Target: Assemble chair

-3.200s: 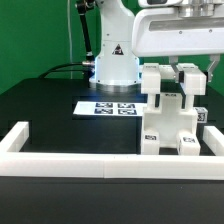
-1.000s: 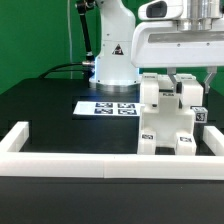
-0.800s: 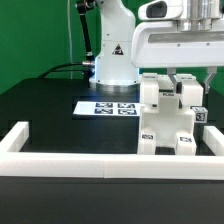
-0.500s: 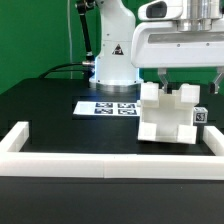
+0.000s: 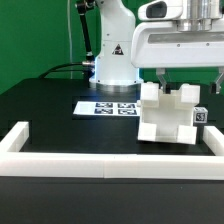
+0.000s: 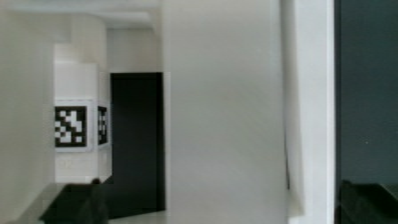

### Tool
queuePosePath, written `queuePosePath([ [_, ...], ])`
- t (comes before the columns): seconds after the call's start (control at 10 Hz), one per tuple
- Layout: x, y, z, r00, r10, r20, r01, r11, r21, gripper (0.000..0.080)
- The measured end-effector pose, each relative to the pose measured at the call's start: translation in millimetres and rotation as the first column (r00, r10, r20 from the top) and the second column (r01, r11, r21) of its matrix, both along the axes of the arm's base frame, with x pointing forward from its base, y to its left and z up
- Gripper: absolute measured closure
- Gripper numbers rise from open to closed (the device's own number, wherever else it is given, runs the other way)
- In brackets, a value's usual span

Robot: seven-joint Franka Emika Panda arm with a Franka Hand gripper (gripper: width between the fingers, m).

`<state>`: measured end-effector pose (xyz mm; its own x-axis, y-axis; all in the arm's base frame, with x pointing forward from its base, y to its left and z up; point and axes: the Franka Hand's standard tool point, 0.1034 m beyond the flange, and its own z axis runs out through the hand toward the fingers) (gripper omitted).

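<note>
My bench (image 5: 45,110): black, flat. On it, near middle, marker board (image 5: 108,107) lies flat, black squares on white. Long white rail (image 5: 100,165) crosses low in exterior view, turns back along exterior view's left. Green wall (image 5: 35,35) behind.

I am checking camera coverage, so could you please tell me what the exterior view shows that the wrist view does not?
Only the exterior view shows the arm's base, the marker board, the border rail and the chair as a whole blocky shape. Only the wrist view shows, close up, a dark gap between white walls. Both show white chair surfaces.
</note>
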<state>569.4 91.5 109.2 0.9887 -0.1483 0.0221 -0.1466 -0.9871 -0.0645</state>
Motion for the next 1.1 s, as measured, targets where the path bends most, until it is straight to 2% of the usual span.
queuePosePath([
  [0.3,-1.0,-3.6,4.4,1.0,0.002,0.004,-0.002,1.0,0.002,0.0151],
  [0.7,-9.9,-16.5,26.5,1.0,0.016,0.021,-0.016,1.0,0.014,0.0151],
  [0.9,-13.3,-28.3,19.2,1.0,0.027,0.014,-0.027,1.0,0.005,0.0151],
  [1.1,-14.7,-31.4,11.5,1.0,0.029,0.003,-0.029,1.0,0.0,0.0151],
])
